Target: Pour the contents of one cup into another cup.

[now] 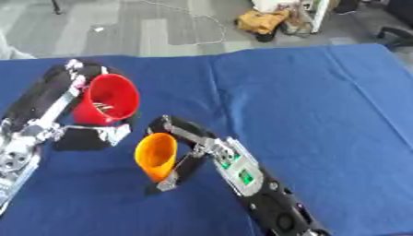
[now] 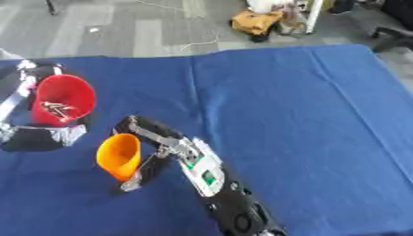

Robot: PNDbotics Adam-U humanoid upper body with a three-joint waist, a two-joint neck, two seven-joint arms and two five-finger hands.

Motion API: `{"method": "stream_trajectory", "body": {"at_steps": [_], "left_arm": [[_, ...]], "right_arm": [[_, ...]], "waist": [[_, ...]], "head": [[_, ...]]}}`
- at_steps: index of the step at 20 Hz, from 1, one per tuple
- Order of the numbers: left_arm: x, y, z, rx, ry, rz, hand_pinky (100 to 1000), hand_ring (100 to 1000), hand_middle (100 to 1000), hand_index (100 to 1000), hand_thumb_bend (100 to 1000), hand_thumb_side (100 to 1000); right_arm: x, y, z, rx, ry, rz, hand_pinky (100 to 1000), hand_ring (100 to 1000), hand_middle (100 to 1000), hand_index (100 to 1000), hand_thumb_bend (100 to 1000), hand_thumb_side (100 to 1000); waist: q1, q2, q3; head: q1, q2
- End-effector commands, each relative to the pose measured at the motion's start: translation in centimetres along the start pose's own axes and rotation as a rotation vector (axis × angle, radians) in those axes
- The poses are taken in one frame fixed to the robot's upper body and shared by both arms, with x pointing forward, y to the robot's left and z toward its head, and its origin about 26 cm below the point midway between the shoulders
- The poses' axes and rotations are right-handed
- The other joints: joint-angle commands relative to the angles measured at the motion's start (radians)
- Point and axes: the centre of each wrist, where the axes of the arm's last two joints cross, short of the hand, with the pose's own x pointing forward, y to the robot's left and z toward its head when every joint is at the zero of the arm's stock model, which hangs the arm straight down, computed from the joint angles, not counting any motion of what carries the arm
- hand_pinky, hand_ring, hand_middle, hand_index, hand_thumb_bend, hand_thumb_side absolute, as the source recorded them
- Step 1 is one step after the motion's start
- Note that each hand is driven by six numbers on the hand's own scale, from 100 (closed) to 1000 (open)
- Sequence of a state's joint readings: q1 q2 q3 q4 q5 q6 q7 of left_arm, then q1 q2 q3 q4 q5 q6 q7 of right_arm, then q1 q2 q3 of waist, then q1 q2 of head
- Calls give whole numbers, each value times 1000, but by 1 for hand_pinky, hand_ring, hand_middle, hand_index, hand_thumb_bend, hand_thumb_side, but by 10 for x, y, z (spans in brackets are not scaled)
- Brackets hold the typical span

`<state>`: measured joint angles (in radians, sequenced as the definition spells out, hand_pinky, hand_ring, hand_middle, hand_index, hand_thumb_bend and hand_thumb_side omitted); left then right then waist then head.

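A red cup (image 1: 106, 99) is held tilted above the blue table, its mouth turned toward the camera, with small metallic bits (image 1: 103, 107) lying inside. My left hand (image 1: 85, 133) is curled round it from behind and below. An orange cup (image 1: 156, 156) is tilted with its mouth facing up toward the camera. My right hand (image 1: 181, 152) is shut on it, thumb and fingers round its sides. The orange cup sits just below and to the right of the red one, a small gap apart.
The blue cloth (image 1: 322, 106) covers the whole table, creased down the middle. Beyond the far edge is grey floor with a cable (image 1: 206, 27) and a yellow bag (image 1: 262, 20).
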<state>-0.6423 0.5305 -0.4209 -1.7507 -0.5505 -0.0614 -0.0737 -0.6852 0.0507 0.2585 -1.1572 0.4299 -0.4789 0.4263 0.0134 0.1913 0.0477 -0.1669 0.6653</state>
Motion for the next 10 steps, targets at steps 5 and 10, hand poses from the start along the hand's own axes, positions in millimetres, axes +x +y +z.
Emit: {"method": "stream_trajectory", "body": {"at_steps": [5, 10], "left_arm": [[1, 15, 4, -34, -37, -115, 100, 279, 266, 714, 100, 132], [-1, 15, 5, -68, -52, -160, 100, 274, 261, 712, 100, 122]], "right_arm": [[4, -4, -5, -16, -12, 9, 551, 198, 299, 371, 632, 100], [4, -4, -4, -16, -8, 7, 551, 198, 299, 372, 631, 100]], "waist": [[4, -18, -1], [4, -17, -2]], "head": [[-2, -11], [-2, -11]]}}
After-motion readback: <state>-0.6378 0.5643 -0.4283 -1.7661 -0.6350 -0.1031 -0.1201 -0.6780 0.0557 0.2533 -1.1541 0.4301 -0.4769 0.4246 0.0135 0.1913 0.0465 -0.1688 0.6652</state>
